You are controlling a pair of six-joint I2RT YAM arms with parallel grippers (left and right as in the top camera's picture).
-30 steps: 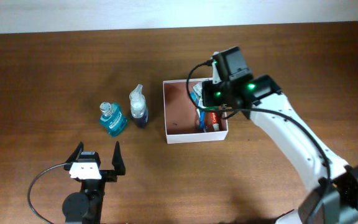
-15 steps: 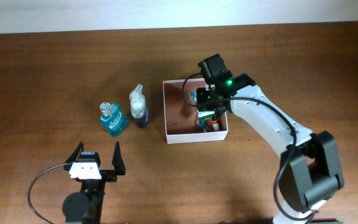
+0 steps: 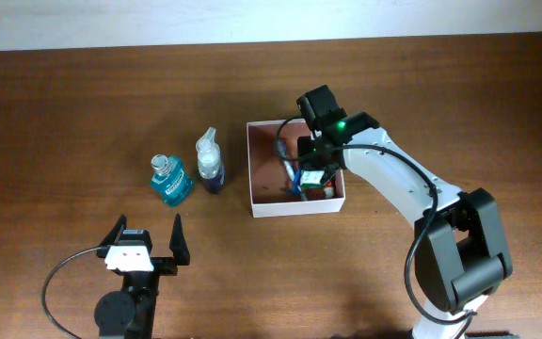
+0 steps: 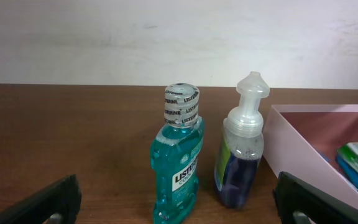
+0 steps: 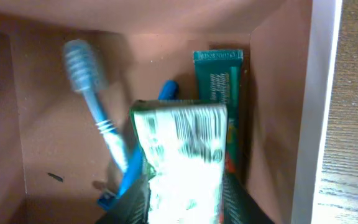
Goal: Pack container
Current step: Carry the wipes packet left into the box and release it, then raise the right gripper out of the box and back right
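The wooden table (image 3: 64, 113) is dark brown with a visible grain. A plain white wall (image 4: 166, 37) stands behind its far edge.

The right arm (image 3: 393, 184) reaches from the near right corner to the container (image 3: 294, 209). The container sits right of table centre, opening upward. Its outline is nearly square, so no long axis can be told. Its walls run roughly parallel to the table edges, slightly skewed.

The right gripper (image 3: 313, 169) is inside the container, over its right half. Its fingers are opening to let go of a green-and-white packet (image 5: 182, 149). One second ago this gripper was higher above the same part of the container; it has since moved down. The bottles and the left arm have not moved.

The left gripper (image 3: 149, 226) rests near the front edge, jaws spread wide, holding nothing.

A teal mouthwash bottle (image 3: 169, 181) and a pump bottle (image 3: 211, 165) stand upright, just beside each other, left of the container.

A teal toothpaste box (image 5: 219, 93) lies along the right wall, and a blue toothbrush (image 5: 95, 106) lies on the floor.
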